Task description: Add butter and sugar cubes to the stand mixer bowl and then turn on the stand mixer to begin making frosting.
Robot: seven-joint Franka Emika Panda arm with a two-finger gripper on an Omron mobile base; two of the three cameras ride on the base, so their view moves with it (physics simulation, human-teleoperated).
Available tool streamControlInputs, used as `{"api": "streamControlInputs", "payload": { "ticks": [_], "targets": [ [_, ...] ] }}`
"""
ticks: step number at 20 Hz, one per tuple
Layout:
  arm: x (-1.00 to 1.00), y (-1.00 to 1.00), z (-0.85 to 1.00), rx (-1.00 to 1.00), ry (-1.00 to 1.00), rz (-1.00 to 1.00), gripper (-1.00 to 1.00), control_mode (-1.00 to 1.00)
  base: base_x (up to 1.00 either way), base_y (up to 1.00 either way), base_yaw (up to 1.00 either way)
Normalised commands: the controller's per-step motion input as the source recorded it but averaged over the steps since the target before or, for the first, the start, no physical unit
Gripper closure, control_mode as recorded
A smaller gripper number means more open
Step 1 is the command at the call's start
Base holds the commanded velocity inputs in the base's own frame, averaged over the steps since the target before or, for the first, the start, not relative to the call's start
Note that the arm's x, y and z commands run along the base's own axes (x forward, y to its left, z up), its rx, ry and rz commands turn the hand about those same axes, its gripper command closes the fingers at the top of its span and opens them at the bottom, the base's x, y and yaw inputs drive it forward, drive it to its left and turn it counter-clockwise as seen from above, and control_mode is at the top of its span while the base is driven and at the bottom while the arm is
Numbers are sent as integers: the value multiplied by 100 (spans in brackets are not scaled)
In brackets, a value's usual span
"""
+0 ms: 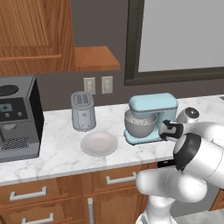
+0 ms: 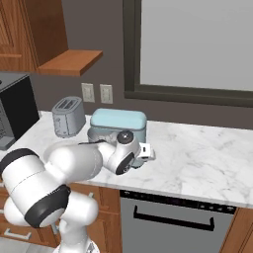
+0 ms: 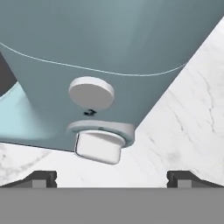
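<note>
The light-blue stand mixer [image 1: 153, 114] is seen upright on the marble counter [image 1: 57, 148], near its front edge, head lowered over the stand mixer bowl [image 1: 140, 125]. The grey steel bowl is seated on the flat blue base, whisk inside. In the hand view, a round white knob [image 3: 91, 92] and a white lever [image 3: 98, 146] are shown on the mixer's side.

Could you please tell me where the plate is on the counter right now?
In the left base view, the pale round plate lies on the marble counter, just in front of the grey toaster and left of the light-blue stand mixer.
</note>
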Motion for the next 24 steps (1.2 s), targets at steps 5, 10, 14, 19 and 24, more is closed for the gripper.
{"api": "streamControlInputs", "payload": {
  "ticks": [5, 10, 14, 19, 24],
  "targets": [
    [16, 0, 14, 0, 0, 0, -100, -100, 0, 0, 0],
    [25, 0, 2, 0, 0, 0, -100, -100, 0, 0, 0],
    [18, 0, 0, 0, 0, 0, -100, -100, 0, 0, 0],
    [7, 0, -1, 0, 0, 0, -100, -100, 0, 0, 0],
    [0, 0, -14, -3, 0, 0, 100, -100, 0, 0, 0]
  ]
}}
